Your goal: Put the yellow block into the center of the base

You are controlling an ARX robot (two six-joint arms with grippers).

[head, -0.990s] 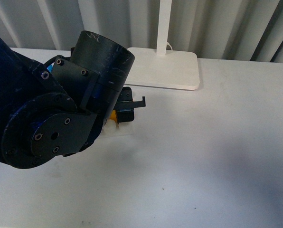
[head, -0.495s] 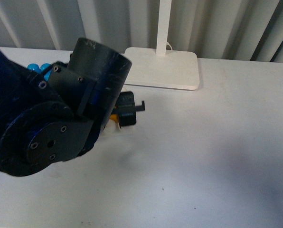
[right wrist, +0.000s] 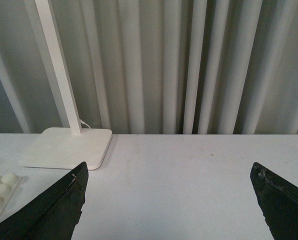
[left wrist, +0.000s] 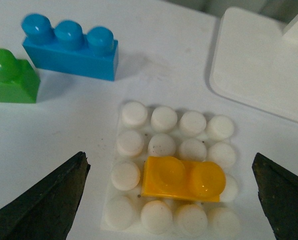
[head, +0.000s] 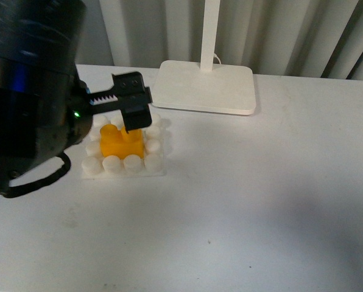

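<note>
Placement of the yellow block (left wrist: 183,178) on the base (left wrist: 134,113), viewed at release.

Block is seated among the inner studs, one row off true center toward the base's near edge, so insertion is judged essentially done. The left gripper (left wrist: 171,197) is held above it, jaws spread and empty, clearing the studs. The right gripper (right wrist: 169,200) is kept wide apart, idle, away from the lamp stand (right wrist: 66,147).

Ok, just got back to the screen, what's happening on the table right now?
The yellow block sits on the base, among its studs, slightly off centre. The left gripper is open above it, holding nothing. The right gripper is open too, off to the side facing the lamp stand. A blue brick and green brick lie beside the base.
</note>
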